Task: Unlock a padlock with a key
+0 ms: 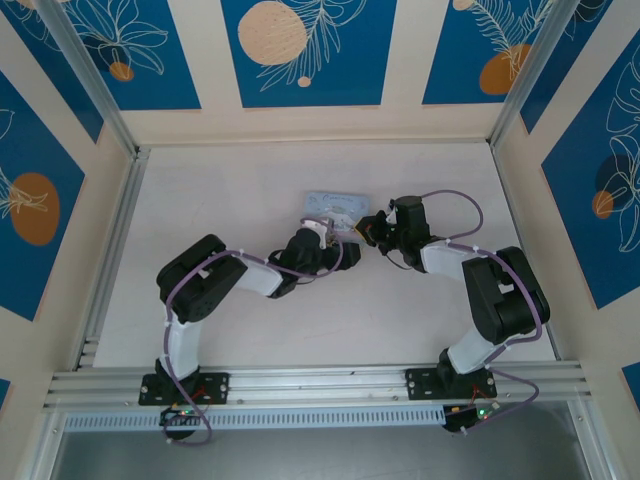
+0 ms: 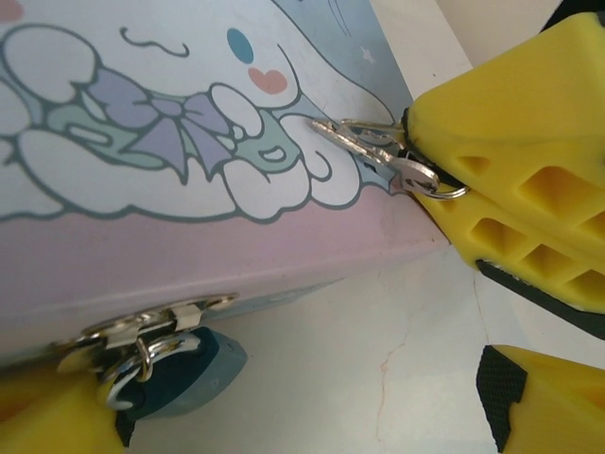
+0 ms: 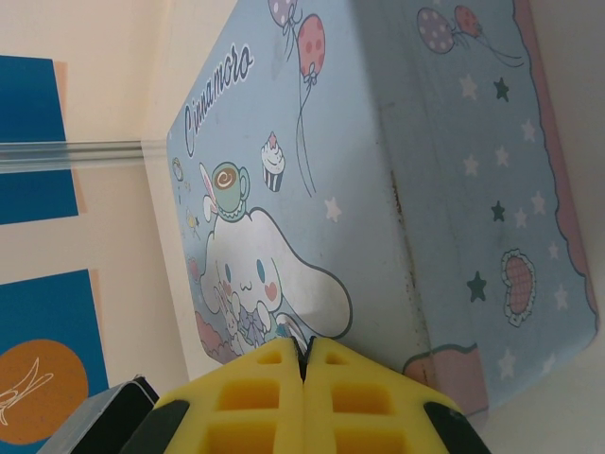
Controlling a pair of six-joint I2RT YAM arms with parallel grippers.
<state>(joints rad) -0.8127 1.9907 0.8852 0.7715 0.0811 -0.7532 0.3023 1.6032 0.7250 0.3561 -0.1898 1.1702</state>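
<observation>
The small dark bluish-grey padlock (image 2: 184,374) hangs by its metal shackle from the hasp (image 2: 142,326) on the front of the pastel cartoon tin (image 2: 189,142). My left gripper (image 2: 302,416) stands open in front of that wall. Its left finger (image 2: 47,421) is right beside the padlock, and its right finger (image 2: 548,402) is far off to the side. The right gripper (image 2: 416,163) is shut on the head of the small silvery key (image 2: 364,147), whose blade sticks out over the tin's lid. In the right wrist view the pressed-together gripper (image 3: 304,364) hides the key.
The tin (image 1: 333,203) lies mid-table with the left gripper (image 1: 318,232) and right gripper (image 1: 368,228) close together at its near side. A metal rail (image 1: 320,380) runs along the table's near edge. Patterned walls enclose the other three sides.
</observation>
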